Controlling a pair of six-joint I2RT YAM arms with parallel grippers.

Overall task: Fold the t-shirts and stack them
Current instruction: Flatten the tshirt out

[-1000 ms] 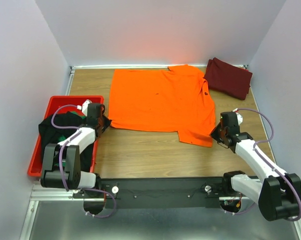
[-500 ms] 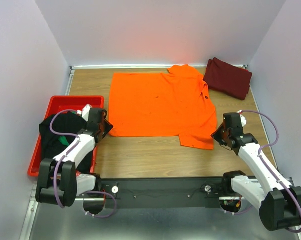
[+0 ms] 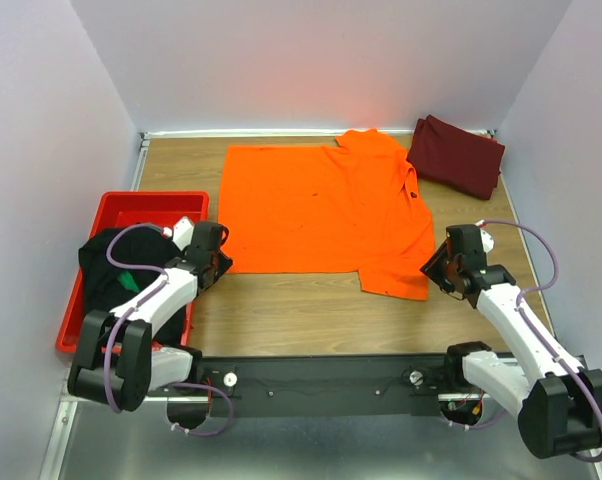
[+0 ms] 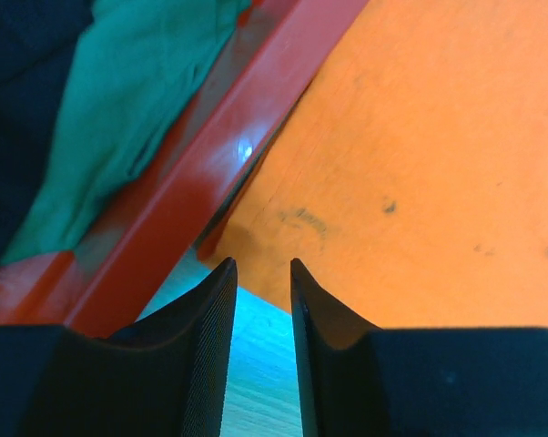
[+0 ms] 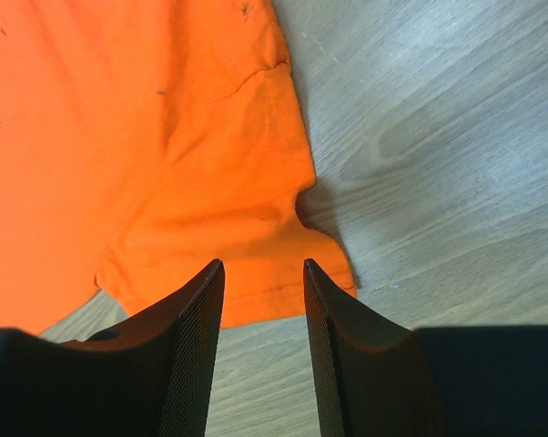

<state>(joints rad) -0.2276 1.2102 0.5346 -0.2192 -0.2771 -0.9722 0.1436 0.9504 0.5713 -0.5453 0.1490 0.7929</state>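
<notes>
A bright orange t-shirt [image 3: 321, 212] lies spread flat on the wooden table, its collar towards the right. My left gripper [image 3: 219, 262] hovers just off its near left corner [image 4: 420, 164]; the jaws [image 4: 260, 273] are open with only table between them. At the shirt's near right corner [image 5: 147, 137], my right gripper [image 3: 433, 268] is also open [image 5: 262, 269] and empty, the hem lying just beyond its fingertips. A dark maroon t-shirt [image 3: 458, 155] sits folded at the back right. Black [image 3: 106, 265] and green [image 4: 128, 109] t-shirts are heaped in the bin.
A red plastic bin [image 3: 131, 205] stands at the left edge of the table, its rim [image 4: 210, 182] right beside my left fingers. Walls close the table on three sides. Bare wood [image 3: 301, 310] lies between the orange shirt and the arm bases.
Both grippers went from shut to open, letting go of the orange shirt's near corners. The left gripper moved slightly nearer. The shirt's near edge settled flat.
</notes>
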